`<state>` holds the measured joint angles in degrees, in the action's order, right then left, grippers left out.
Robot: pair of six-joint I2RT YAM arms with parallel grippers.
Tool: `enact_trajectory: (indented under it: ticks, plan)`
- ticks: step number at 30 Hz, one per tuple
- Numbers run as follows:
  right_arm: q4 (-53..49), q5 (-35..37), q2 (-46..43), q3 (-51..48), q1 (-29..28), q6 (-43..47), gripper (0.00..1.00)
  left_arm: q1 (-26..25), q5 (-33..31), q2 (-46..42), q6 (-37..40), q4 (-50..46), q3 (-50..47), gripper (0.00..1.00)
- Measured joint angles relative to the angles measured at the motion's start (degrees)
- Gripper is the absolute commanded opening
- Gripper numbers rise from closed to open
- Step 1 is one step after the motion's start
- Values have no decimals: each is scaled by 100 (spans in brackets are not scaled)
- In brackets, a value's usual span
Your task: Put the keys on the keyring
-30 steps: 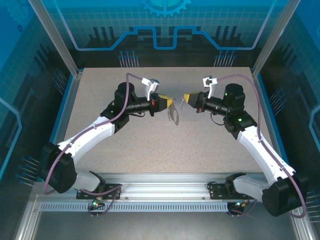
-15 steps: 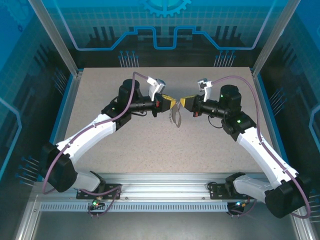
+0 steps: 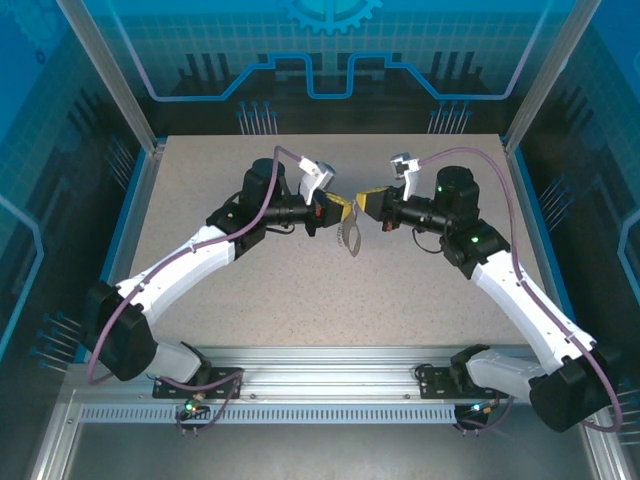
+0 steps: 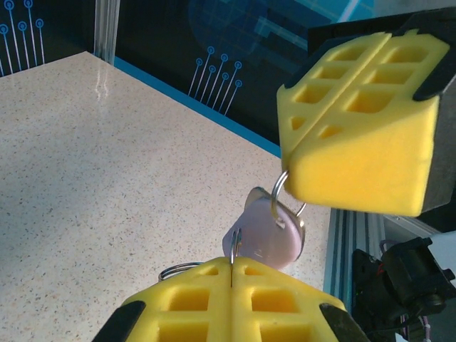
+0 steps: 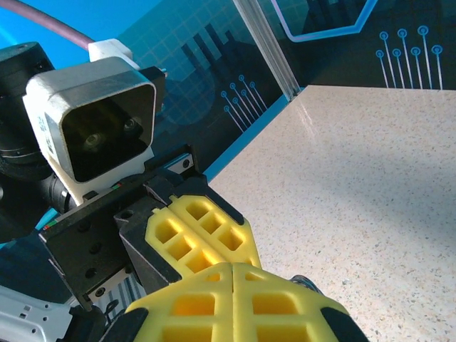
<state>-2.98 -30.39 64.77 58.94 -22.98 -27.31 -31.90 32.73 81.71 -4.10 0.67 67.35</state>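
Left claw [image 4: 231, 269] and right claw [image 4: 291, 146], both closed, flank the lilac key [image 4: 269, 235].

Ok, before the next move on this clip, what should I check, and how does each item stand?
1. Left jaws shut on the dark grey metal keyring: ok.
2. Right jaws shut on the thin silver wire loop: ok.
3. Wire loop passes through the small lilac-headed key: ok.
4. Key threaded onto the keyring: cannot tell.
5. Gap between the two pairs of yellow jaws: ok.
6. Key hangs clear of the speckled beige table: ok.
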Motion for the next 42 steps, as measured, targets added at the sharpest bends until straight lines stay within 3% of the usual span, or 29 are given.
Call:
enact_trajectory:
  ticks: [42]
  plan:
    - [-9,37,254,-238,208,101,0,-15,-343,0,22,-37,11,0]
